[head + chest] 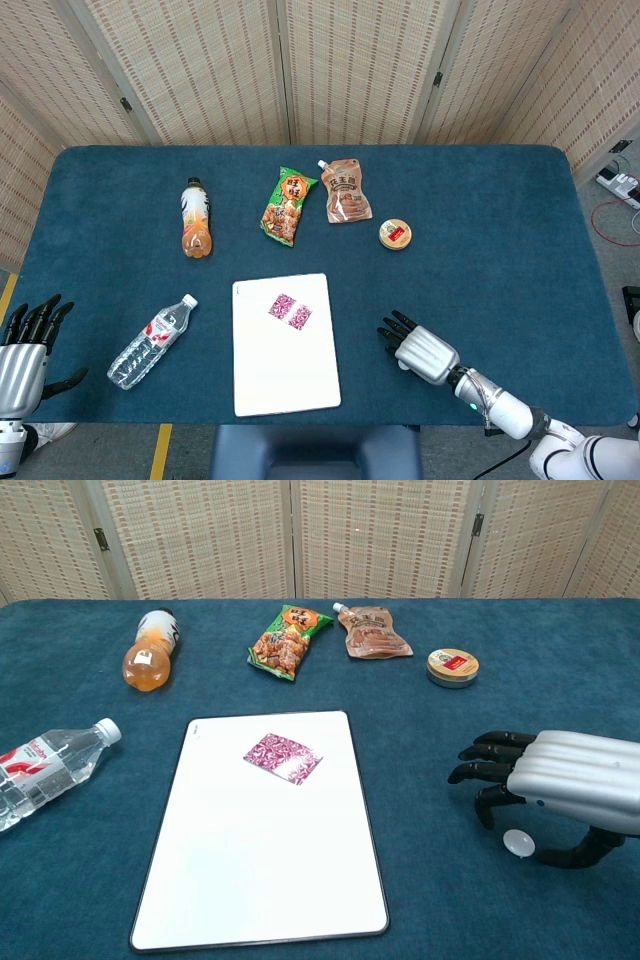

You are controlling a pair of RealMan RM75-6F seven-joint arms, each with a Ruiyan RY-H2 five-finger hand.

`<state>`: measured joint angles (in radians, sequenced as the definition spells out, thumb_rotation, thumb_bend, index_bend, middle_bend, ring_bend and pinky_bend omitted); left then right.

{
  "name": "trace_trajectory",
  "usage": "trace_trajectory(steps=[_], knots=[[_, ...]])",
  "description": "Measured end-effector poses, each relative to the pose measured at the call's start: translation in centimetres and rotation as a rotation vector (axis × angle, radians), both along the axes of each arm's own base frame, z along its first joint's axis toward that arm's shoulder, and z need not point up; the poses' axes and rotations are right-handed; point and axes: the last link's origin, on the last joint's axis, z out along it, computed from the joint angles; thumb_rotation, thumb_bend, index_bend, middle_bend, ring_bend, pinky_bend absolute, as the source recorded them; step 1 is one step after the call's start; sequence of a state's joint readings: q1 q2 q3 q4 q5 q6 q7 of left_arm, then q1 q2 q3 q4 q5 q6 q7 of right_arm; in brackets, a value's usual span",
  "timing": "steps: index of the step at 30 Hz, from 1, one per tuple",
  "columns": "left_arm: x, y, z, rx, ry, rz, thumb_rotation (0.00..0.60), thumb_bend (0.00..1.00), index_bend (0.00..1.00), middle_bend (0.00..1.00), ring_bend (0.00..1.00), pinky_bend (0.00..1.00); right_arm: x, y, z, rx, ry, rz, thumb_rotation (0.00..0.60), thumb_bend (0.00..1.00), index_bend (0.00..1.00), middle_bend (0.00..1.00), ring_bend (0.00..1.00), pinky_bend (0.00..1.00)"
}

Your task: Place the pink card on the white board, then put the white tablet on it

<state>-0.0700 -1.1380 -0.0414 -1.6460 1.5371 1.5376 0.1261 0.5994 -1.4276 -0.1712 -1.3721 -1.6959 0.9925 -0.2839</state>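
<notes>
White and round, the small tablet (517,842) is seen lying on the blue cloth well to the right of the white board (262,900), directly beneath the right hand (560,788). The hand is held palm-down just over it, dark fingers (487,771) stretched toward the board and drooping at the tips, thumb (575,852) curled low beside the tablet. Nothing is gripped; the fingers are spread and the tablet sits in the gap between fingertips and thumb, whether touched cannot be told. In the head view the tablet is almost wholly covered by the hand (420,349).

The pink card (283,756) is already laid flat on the board's upper half, toward its far edge.

Far to the left of the board, at the table's near corner, the left hand (27,352) is held with fingers pointing forward and apart, empty. A water bottle (152,341) is lying between that hand and the board.
</notes>
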Motion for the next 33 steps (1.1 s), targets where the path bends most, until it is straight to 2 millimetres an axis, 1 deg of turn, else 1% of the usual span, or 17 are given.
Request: trace_trajectory(steps=[16, 26, 30, 33], knots=[[-0.3, -0.1, 0.0, -0.002, -0.002, 0.004, 0.600, 0.18, 0.14, 0.08, 0.14, 0.00, 0.1, -0.2, -0.3, -0.001, 0.005, -0.004, 0.600, 0.33, 0.45, 0.17, 0.05, 0.00], [-0.6, -0.1, 0.0, -0.002, -0.006, 0.010, 0.600, 0.18, 0.14, 0.08, 0.14, 0.00, 0.5, -0.5, -0.5, 0.000, 0.005, -0.003, 0.600, 0.36, 0.49, 0.19, 0.05, 0.00], [-0.7, -0.2, 0.0, 0.001, -0.006, 0.013, 0.600, 0.18, 0.14, 0.08, 0.14, 0.00, 0.9, -0.7, -0.5, -0.002, -0.004, 0.000, 0.600, 0.36, 0.49, 0.19, 0.05, 0.00], [-0.7, -0.2, 0.2, 0.003, -0.004, 0.013, 0.600, 0.18, 0.14, 0.08, 0.14, 0.00, 2.1, -1.4, -0.3, -0.012, -0.029, 0.011, 0.600, 0.36, 0.49, 0.19, 0.05, 0.00]])
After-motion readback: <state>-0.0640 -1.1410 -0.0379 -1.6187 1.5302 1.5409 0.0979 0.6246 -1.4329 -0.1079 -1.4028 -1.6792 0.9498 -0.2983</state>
